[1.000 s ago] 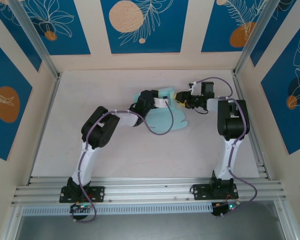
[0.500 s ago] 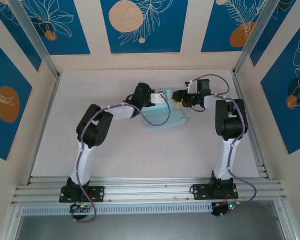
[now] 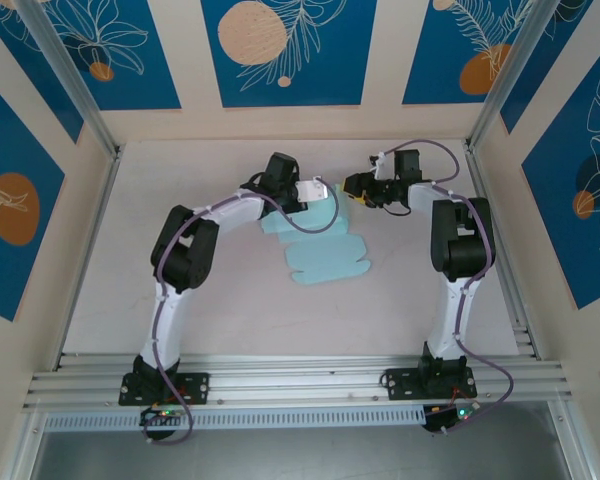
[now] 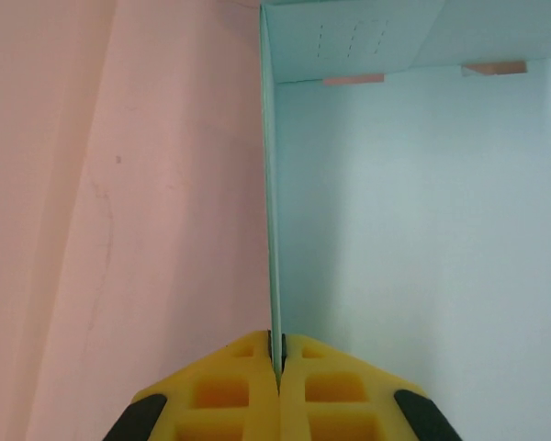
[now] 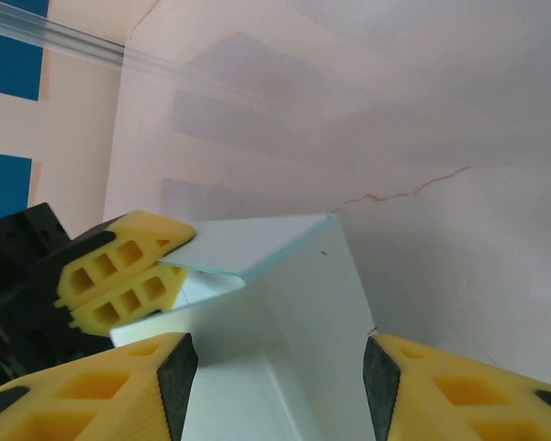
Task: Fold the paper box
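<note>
The box [image 3: 325, 258] lies mid-counter [image 3: 230, 300], with its near panel flat and its far side raised. At that far side the left gripper [image 4: 276, 351] is pinched tight on the thin edge of an upright flap, and the card stands straight out of the closed jaws. Just right of the flap, the right gripper [image 5: 278, 372] is about half open and holds nothing. Its fingers straddle the folded corner, apparently without touching it. The step looks like creasing this wall. Hold the left pinch firm near the crease, bring the right jaws squarely over the corner, and press along the score line so the card bends there rather than buckling.
</note>
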{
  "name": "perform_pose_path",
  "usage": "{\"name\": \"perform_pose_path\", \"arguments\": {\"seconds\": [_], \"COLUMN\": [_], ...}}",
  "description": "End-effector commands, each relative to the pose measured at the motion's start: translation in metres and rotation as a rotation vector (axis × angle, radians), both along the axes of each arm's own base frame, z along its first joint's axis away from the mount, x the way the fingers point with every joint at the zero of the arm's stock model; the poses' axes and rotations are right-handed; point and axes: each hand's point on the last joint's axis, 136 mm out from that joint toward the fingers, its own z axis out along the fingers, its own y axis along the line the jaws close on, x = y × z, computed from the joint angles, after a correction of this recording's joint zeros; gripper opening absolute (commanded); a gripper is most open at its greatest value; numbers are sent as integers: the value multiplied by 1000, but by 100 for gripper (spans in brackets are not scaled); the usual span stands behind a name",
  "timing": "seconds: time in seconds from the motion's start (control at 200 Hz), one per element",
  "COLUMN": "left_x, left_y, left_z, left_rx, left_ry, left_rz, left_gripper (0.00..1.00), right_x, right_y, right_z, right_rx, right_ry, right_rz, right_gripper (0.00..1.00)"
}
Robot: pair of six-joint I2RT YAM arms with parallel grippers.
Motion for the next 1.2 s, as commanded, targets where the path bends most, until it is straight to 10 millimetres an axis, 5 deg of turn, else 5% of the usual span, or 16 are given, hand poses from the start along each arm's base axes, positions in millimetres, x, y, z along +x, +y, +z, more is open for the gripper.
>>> {"name": "perform_pose_path", "arguments": {"seconds": [0.0, 0.16, 0.405, 0.595, 0.815, 1.195], "left_x": [-15, -4, 0, -3, -5, -11], "left_y": [-7, -5, -7, -14, -24, -28], "left_z": [-26, -9, 47, 70, 57, 28], "left_rx": [-4, -45, -42, 10, 105, 155], "left_ry": [102, -56, -442, -647, -800, -837], "left_rz": [-37, 2, 32, 26, -31, -86], "left_gripper": [1, 0, 0, 0, 0, 0], "right_x": [-8, -12, -14, -12, -15, -13], "right_y": [10, 6, -4, -18, -39, -41], "right_z": [6, 1, 21, 30, 32, 4], "right_rx": [11, -15, -25, -33, 20, 41], "right_ry": [0, 10, -24, -31, -36, -7], "right_rz": [53, 41, -9, -62, -115, -95], "right_gripper": [54, 54, 55, 55, 57, 57]}}
